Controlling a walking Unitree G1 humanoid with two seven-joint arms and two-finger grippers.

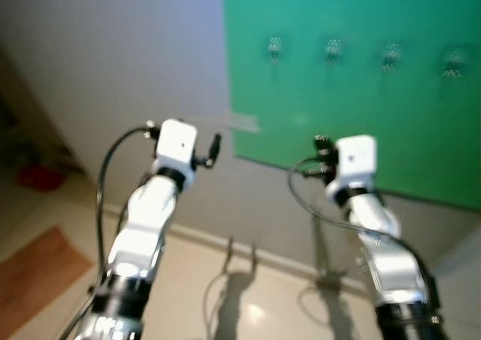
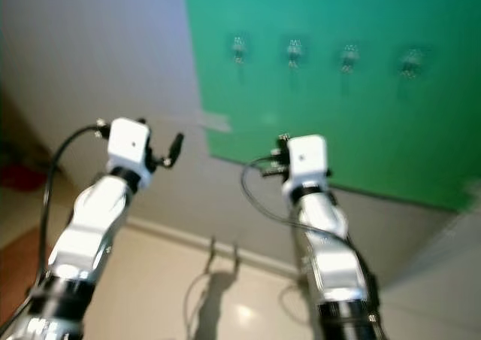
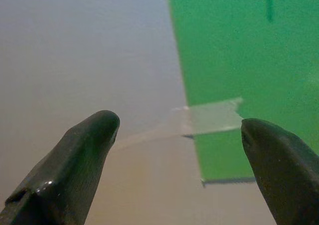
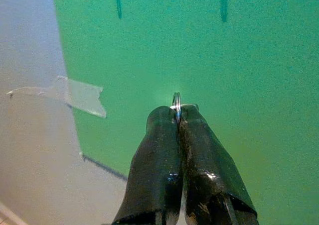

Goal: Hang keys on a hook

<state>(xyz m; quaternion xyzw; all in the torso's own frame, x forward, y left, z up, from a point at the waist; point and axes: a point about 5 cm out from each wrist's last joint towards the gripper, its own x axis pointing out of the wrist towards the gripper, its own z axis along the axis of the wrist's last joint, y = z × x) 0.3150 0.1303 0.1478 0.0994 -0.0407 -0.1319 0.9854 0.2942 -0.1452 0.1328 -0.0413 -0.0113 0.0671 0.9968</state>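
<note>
The right gripper (image 4: 177, 116) is pinching a silver key ring (image 4: 176, 101) between its clenched jaws, facing the green board (image 4: 209, 60). The left gripper (image 3: 179, 130) is holding its jaws wide apart and empty, pointing at the tape (image 3: 214, 116) on the board's edge. Four hooks (image 1: 333, 50) are sitting in a row high on the board, above both arms.

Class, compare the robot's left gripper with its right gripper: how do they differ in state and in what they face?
The left gripper stands open and holds nothing; the right gripper is shut on a key ring. The left gripper faces the taped edge of the green board; the right gripper faces the board's green surface. Both have black fingers and are raised toward the wall.
</note>
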